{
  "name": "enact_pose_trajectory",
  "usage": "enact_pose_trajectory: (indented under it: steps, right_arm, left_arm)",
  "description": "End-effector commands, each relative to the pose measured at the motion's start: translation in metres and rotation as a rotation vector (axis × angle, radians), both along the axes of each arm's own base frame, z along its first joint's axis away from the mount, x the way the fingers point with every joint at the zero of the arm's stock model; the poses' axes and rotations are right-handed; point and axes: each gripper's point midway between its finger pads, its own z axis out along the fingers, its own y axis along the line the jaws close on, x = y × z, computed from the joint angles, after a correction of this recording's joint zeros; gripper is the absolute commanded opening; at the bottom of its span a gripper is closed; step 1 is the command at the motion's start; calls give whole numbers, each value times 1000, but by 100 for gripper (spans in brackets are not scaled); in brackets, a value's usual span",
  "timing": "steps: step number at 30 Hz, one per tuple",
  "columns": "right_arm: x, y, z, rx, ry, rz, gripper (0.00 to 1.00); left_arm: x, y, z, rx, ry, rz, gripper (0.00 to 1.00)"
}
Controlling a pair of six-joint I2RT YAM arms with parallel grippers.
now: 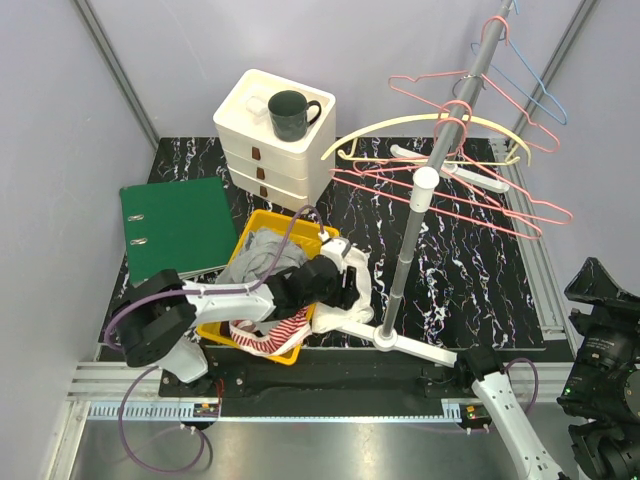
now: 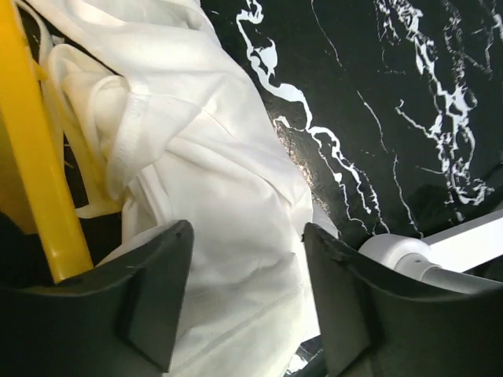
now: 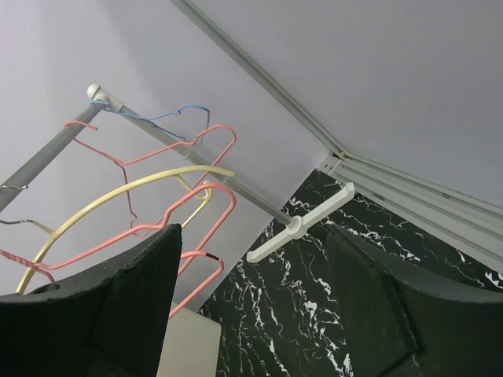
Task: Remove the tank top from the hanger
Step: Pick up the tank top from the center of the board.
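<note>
The white tank top (image 2: 212,173) lies crumpled over the rim of the yellow basket (image 2: 31,157) and onto the black marble table, on no hanger. My left gripper (image 2: 247,236) hovers just above it, open; the cloth lies below the jaws and is not pinched. From above, the left gripper (image 1: 335,280) is at the basket's right edge, with the tank top (image 1: 358,280) beside it. Bare hangers hang on the rack: a yellow hanger (image 1: 430,125) and pink hangers (image 1: 470,200). My right gripper (image 3: 251,251) is open and empty, raised and facing the rack.
The rack's pole (image 1: 405,250) and white foot (image 2: 409,255) stand right of the basket (image 1: 262,222), which holds a grey garment (image 1: 265,250) and a red-striped one (image 1: 270,335). A white drawer unit (image 1: 275,150) with a dark mug (image 1: 290,113) and a green binder (image 1: 178,225) sit behind.
</note>
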Motion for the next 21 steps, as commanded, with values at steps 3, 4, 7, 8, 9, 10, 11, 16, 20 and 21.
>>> enact_pose_trajectory:
  steps: [3,4,7,8,9,10,11,16,20,21]
  right_arm:
    - [12,2,-5,-16,36,-5,82]
    - [12,2,-6,-14,33,0,82]
    - [15,4,-8,-11,35,5,82]
    - [15,4,-7,-11,34,5,81]
    - [14,3,-7,-15,36,3,81]
    - [13,2,-6,-16,33,1,82]
    - [12,2,-6,-16,33,-4,81]
    - [10,1,-5,-13,24,-1,82]
    - [13,3,-6,-6,23,11,82]
    - [13,4,-5,-3,18,18,82]
  left_arm:
    - [19,-21,2,77,-160,49,93]
    - [20,-22,-5,115,-168,50,95]
    - [20,-17,-31,267,-184,69,95]
    - [16,-12,-47,320,-167,73,94]
    - [18,-10,-50,337,-172,99,93]
    - [17,-6,-55,351,-165,109,91]
    - [15,-4,-60,354,-155,125,89]
    - [7,1,-52,374,-210,137,32]
    - [-6,-8,-13,298,-253,102,12]
    - [-10,-6,-8,297,-247,92,9]
